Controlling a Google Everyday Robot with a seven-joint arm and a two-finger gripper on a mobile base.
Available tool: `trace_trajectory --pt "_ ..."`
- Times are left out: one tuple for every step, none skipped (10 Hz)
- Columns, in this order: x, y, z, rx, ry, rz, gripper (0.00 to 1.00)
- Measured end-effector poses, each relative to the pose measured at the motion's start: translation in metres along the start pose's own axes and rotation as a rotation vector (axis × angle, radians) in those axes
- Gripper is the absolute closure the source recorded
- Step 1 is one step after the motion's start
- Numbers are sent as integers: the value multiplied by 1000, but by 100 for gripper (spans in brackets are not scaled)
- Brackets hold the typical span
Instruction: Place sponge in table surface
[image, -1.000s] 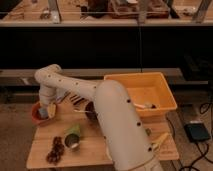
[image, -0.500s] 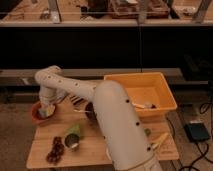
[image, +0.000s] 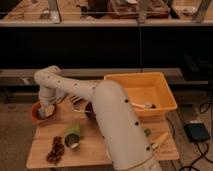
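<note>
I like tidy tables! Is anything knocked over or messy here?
Yes: the green cup lies tipped on its side near the front of the wooden table, its opening toward the camera. Nothing looks spilled. The gripper is down at the orange bowl on the table's left.

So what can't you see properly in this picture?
Camera view only:
1. The gripper, over the red bowl at the table's left end: too blurred to tell whether it holds the sponge.
2. The table's middle: hidden behind the white arm.
3. The items inside the yellow bin: too small to name.
4. The dark lump at the front left: too blurred to name.
</note>
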Motion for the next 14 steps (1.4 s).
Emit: trace_trajectory --pt "-2 -2 -9 15 3 0 100" --pt "-4 -3 -26 41 9 -2 100" --pt "-5 -4 -39 64 15 -2 100" --pt "-7 -5 -52 88 23 -4 100" --pt "-7 -5 -67 114 33 -2 100" --pt "-6 -2 -87 149 48 6 100" --pt "-3 4 -102 174 60 14 100" --pt "3 12 -117 195 75 28 100" --pt "11 24 -126 202 91 46 100" --pt "19 39 -132 201 103 72 100" --pt "26 52 -135 201 104 97 100" --pt "32 71 -133 201 94 130 100" --pt "34 87 -130 201 84 155 100" --pt "31 101 -122 198 72 170 100"
